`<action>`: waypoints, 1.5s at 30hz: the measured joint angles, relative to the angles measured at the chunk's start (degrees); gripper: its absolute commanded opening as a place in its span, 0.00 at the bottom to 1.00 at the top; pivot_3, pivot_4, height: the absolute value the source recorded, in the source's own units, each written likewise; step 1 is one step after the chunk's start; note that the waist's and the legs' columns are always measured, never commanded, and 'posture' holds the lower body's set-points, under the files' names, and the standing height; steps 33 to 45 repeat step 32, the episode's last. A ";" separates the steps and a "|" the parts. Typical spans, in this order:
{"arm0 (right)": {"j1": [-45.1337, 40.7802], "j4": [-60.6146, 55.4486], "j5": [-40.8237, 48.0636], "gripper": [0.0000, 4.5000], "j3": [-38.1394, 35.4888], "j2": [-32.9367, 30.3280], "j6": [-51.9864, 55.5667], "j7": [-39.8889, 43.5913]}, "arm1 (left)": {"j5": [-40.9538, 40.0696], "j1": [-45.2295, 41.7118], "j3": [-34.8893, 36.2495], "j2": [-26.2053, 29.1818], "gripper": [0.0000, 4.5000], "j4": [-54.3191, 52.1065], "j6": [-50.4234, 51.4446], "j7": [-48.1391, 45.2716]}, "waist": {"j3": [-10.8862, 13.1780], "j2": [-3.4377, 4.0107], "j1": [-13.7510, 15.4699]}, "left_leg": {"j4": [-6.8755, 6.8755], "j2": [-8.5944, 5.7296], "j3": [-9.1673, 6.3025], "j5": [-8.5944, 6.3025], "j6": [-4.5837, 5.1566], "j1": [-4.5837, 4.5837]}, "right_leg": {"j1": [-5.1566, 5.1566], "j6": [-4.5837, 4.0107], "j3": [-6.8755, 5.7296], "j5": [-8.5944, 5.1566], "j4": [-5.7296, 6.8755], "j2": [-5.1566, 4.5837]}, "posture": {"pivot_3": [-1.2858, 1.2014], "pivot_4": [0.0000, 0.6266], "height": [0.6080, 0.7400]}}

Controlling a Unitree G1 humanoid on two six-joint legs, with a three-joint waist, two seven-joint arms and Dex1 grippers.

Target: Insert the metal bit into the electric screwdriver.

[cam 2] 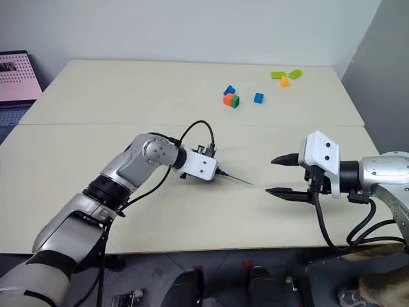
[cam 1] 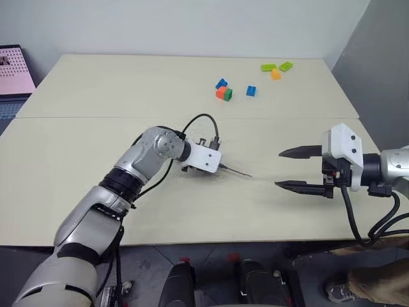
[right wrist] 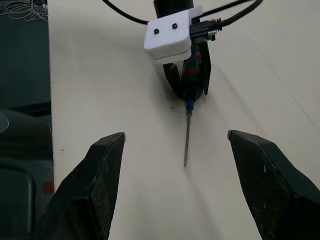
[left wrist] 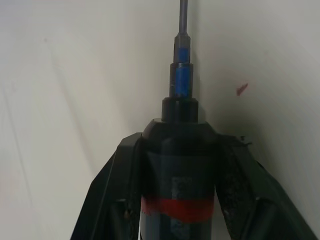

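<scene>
The electric screwdriver [left wrist: 180,165], black with a red band, lies between the fingers of my left gripper [right wrist: 190,92], which is shut on it near the middle of the table. The metal bit [cam 1: 238,171] sticks straight out of the screwdriver's blue-marked nose, and its thin point reaches down to the tabletop [right wrist: 186,162]. My right gripper [cam 1: 278,169] hovers to the right of the bit, open wide with nothing between its fingers, pointing towards the bit's tip and a short way clear of it.
Several small bricks lie at the far side of the table: an orange and green pair [cam 1: 223,93], blue ones [cam 1: 251,91] and green ones [cam 1: 268,67]. A pink screen [cam 1: 13,70] stands off the table's far left corner. A seam [cam 1: 77,118] crosses the tabletop.
</scene>
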 measured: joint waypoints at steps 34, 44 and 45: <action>5.67 9.20 -3.19 0.77 -1.30 -0.83 -6.01 3.87 | -41.06 36.52 46.96 21.34 0.99 -47.07 60.76 -4.86 | 0.00 -0.03 -0.34 | 0.24 0.09 0.07 0.04 0.01 0.83 | 0.37 -0.41 0.15 -0.22 0.84 0.05 | 0.52 0.24 1.00; 5.67 9.20 -3.19 0.77 -1.30 -0.83 -6.01 3.87 | -41.06 36.52 46.96 21.34 0.99 -47.07 60.76 -4.86 | 0.00 -0.03 -0.34 | 0.24 0.09 0.07 0.04 0.01 0.83 | 0.37 -0.41 0.15 -0.22 0.84 0.05 | 0.52 0.24 1.00; 5.67 9.20 -3.19 0.77 -1.30 -0.83 -6.01 3.87 | -41.06 36.52 46.96 21.34 0.99 -47.07 60.76 -4.86 | 0.00 -0.03 -0.34 | 0.24 0.09 0.07 0.04 0.01 0.83 | 0.37 -0.41 0.15 -0.22 0.84 0.05 | 0.52 0.24 1.00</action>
